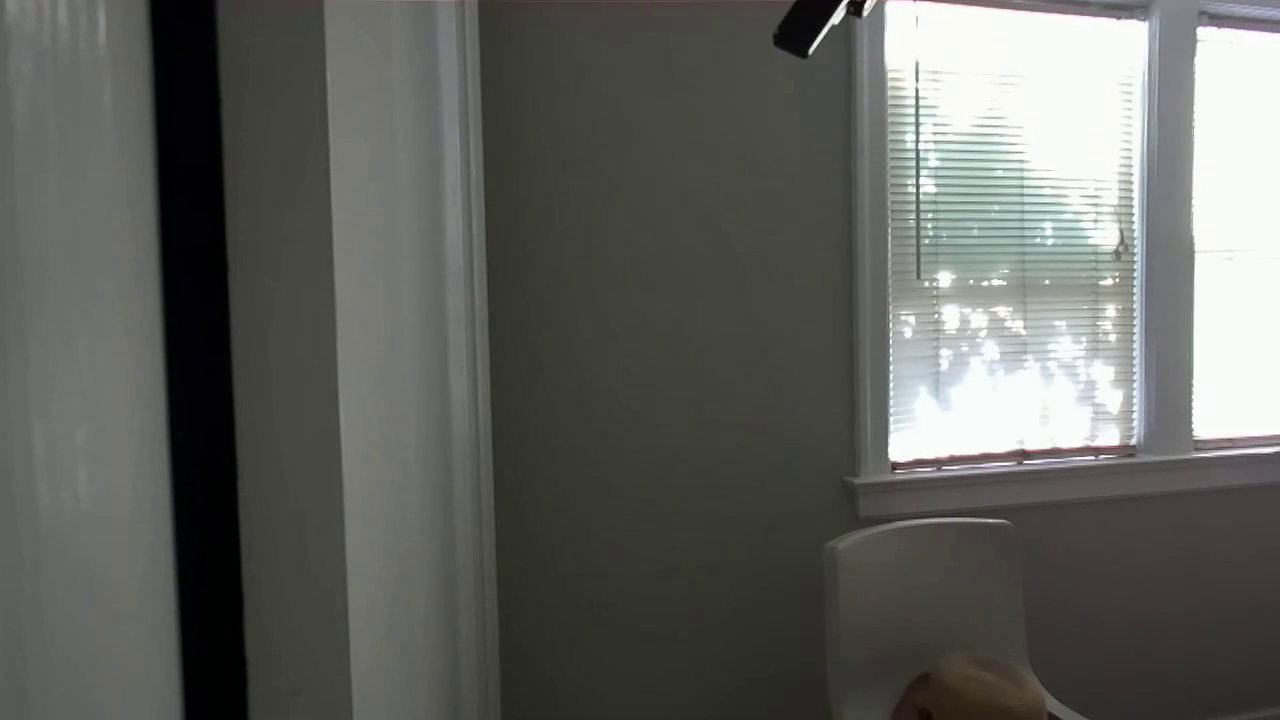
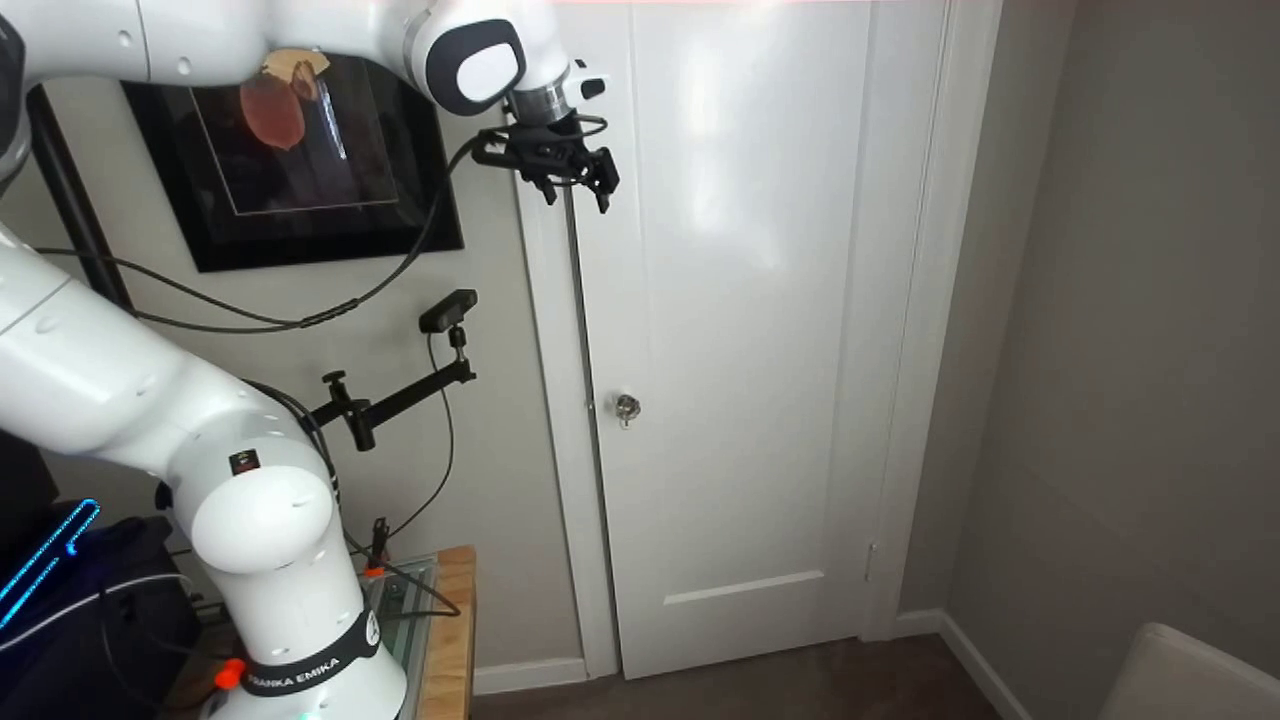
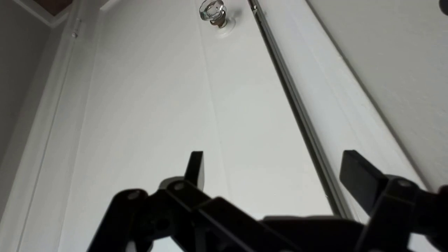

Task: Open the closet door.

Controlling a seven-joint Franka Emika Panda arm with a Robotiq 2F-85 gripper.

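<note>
The closet door (image 2: 740, 350) is a tall white panel in an exterior view and fills much of the wrist view (image 3: 147, 105). A clear glass knob (image 2: 627, 407) sits near its left edge; it also shows at the top of the wrist view (image 3: 212, 11). A narrow dark gap runs along the knob-side edge. My gripper (image 2: 577, 202) is high above the knob, fingers pointing down, near the door's upper knob-side edge. In the wrist view the gripper (image 3: 273, 157) is open, with nothing between its fingers. It is apart from the knob.
White trim (image 2: 555, 400) frames the door. A framed picture (image 2: 300, 170) and a camera on a black bracket (image 2: 400, 400) are left of it. A white chair (image 1: 925, 590) stands below the window (image 1: 1015, 240). A dark part (image 1: 810, 28), unclear what, shows at the top.
</note>
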